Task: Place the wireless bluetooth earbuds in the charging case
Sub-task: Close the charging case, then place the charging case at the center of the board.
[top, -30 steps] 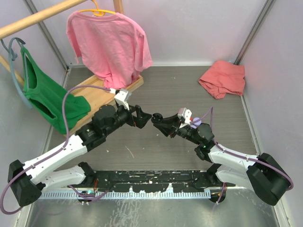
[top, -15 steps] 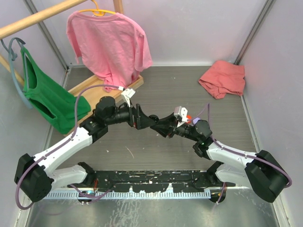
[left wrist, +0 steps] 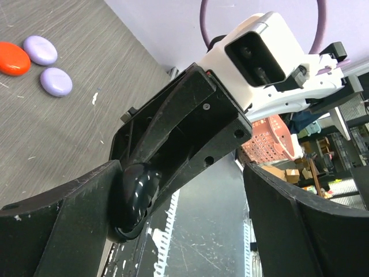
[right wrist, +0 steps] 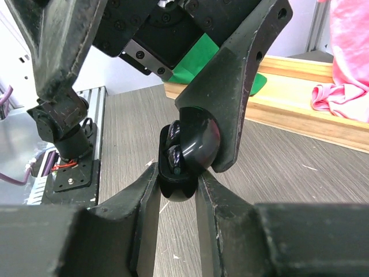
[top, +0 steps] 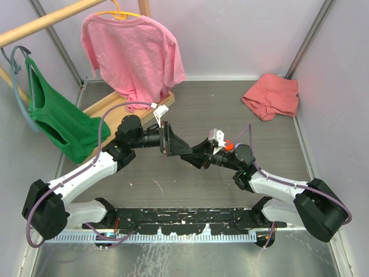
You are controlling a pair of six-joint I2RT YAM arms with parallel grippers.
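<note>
Grey wood-grain desk (top: 190,104) fills the pen, with a pink shirt (top: 135,52) on a hanger at the back left, a green garment (top: 57,121) beside it and a red cloth (top: 271,95) in the far right corner.

Both arms meet above the middle of the desk. The right end effector (right wrist: 177,179) is clamped narrow on the lower half of a glossy black charging case (right wrist: 190,144), held in the air and clear of the desk. The left end effector (top: 173,143) stands wide. One of its fingers (right wrist: 236,86) rests against the rounded upper half of the case, and the other is well apart on the far side.

So the case sits right at the left arm's fingertips, between the two arms. Its long axis runs out from the right fingers toward the left ones. It looks slightly ajar, with a dark gap on one side. Whether any earbuds sit inside is too dark to tell, and none can be picked out loose.

An orange-red case (left wrist: 12,57) and two lilac cases (left wrist: 56,81) lie on the desk behind the right arm.

The left arm is the one placed to work the lid, I judge, while the right only holds.
</note>
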